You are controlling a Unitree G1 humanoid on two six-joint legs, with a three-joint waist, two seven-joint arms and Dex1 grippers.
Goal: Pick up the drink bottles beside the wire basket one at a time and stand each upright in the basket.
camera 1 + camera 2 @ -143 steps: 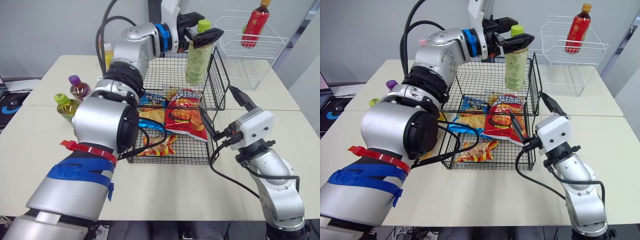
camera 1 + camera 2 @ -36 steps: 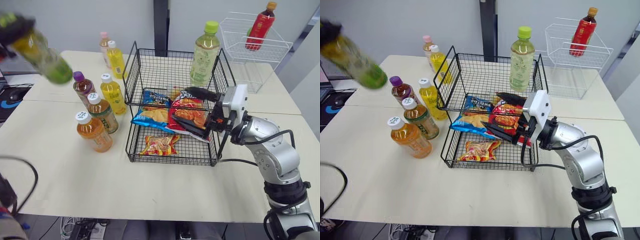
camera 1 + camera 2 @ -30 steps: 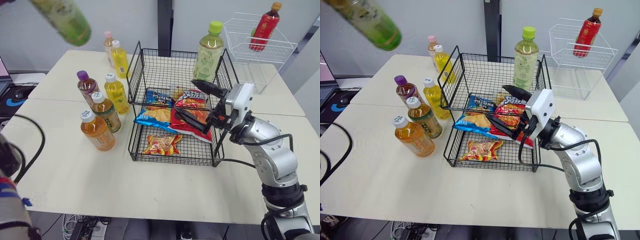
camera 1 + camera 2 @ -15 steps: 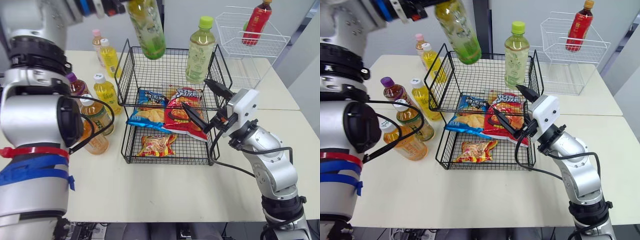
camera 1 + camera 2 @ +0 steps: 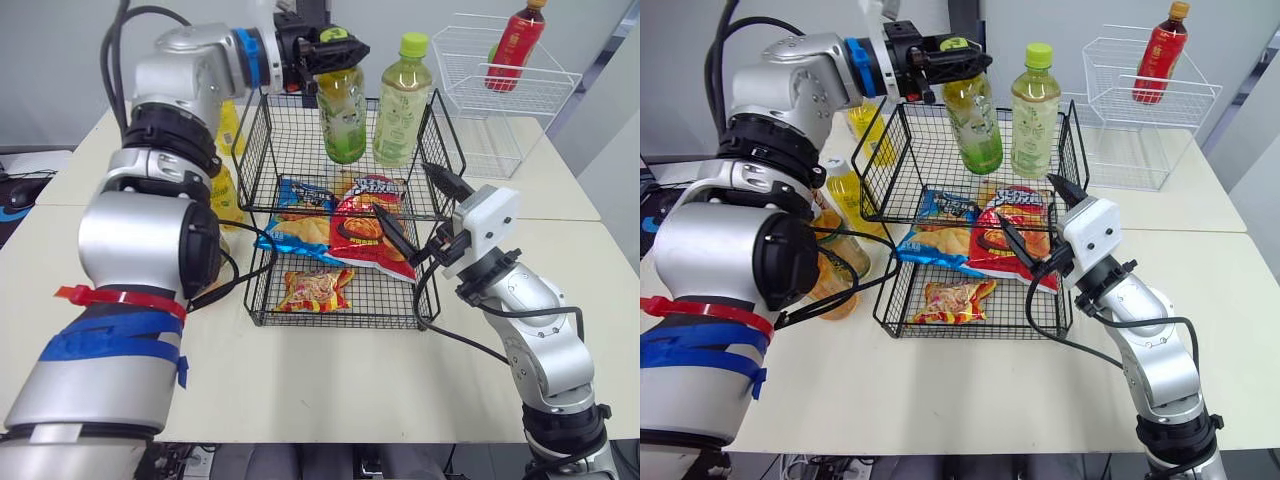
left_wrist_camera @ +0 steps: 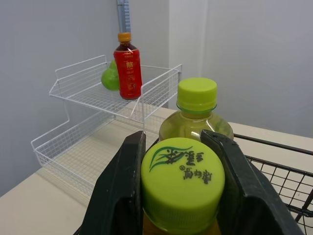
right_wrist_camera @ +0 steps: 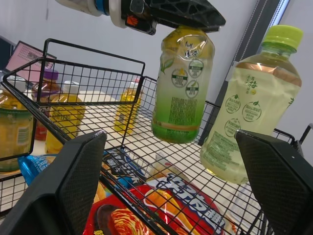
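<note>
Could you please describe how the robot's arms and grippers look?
The left arm has rounded silver shells, black joints, a blue wrist ring, blue tape, a red tie and black cables. The right arm is silver with a white boxy wrist and black cable. The left gripper and right gripper have black fingers.

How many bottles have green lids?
2. The held bottle hangs in the left gripper over the black basket; the standing bottle is upright in its top tier. The left arm may hide more.

Wire basket [image 5: 290, 150], glossy plastic bottle [image 5: 343, 120] (matt cap [image 6: 183, 178])
</note>
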